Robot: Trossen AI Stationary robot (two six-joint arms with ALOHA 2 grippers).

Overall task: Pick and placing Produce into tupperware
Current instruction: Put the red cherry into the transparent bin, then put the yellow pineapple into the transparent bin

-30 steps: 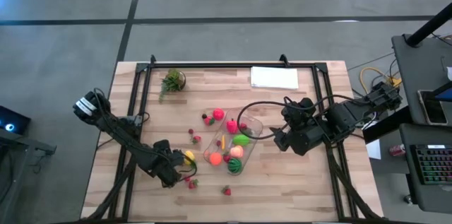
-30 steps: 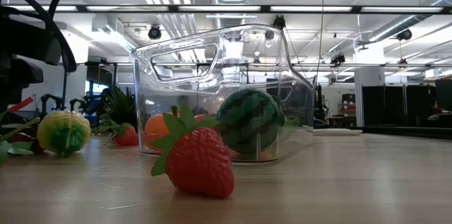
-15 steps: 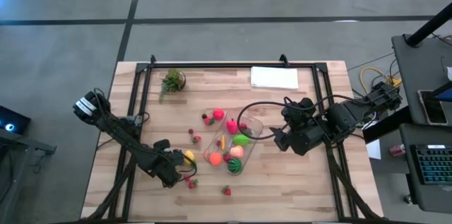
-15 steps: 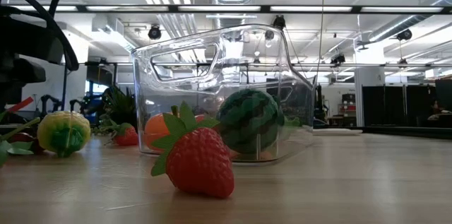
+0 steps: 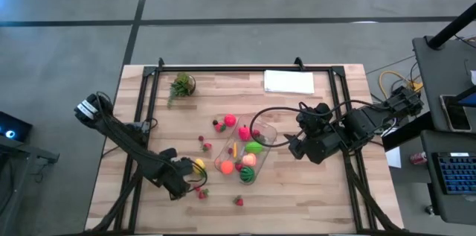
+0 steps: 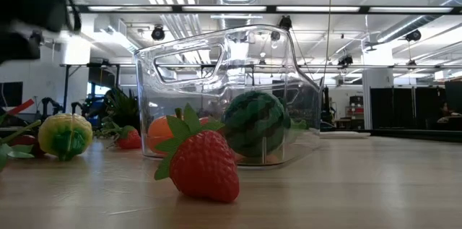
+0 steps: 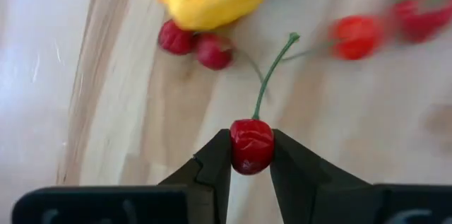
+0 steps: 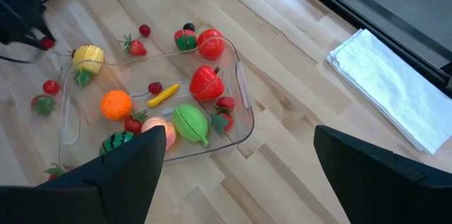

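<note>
Cherry (image 7: 251,145) position relative to the left gripper (image 7: 251,155) is the governing relation: the fruit sits pinched between the two dark fingertips, with its green stem running straight ahead of the fingers and away from the wrist. The long axis of stem and fruit therefore lies in line with the gripper, not across it.

In the high view, the left gripper (image 5: 181,182) sits at the near left of the table (image 5: 312,199), just beside the yellow produce piece (image 5: 198,165) and a few loose red pieces. The tupperware (image 5: 265,133) lies to its right, near but not touching, and already contains several produce items. The left arm is the nearer arm to the cherry and the only one engaged; the carry to the tub runs to the right.

The right gripper (image 8: 237,155) hangs beyond the right side of the tub with its fingers spread wide and holding nothing.

View differences: only the left wrist view shows the pinch on the cherry up close; in the high view the fruit is too small to distinguish. Whether the cherry is clear of the wood cannot be determined with confidence. The right wrist view shows the tub contents. The low view shows a strawberry (image 6: 200,161) in front of the tub and neither gripper clearly.
</note>
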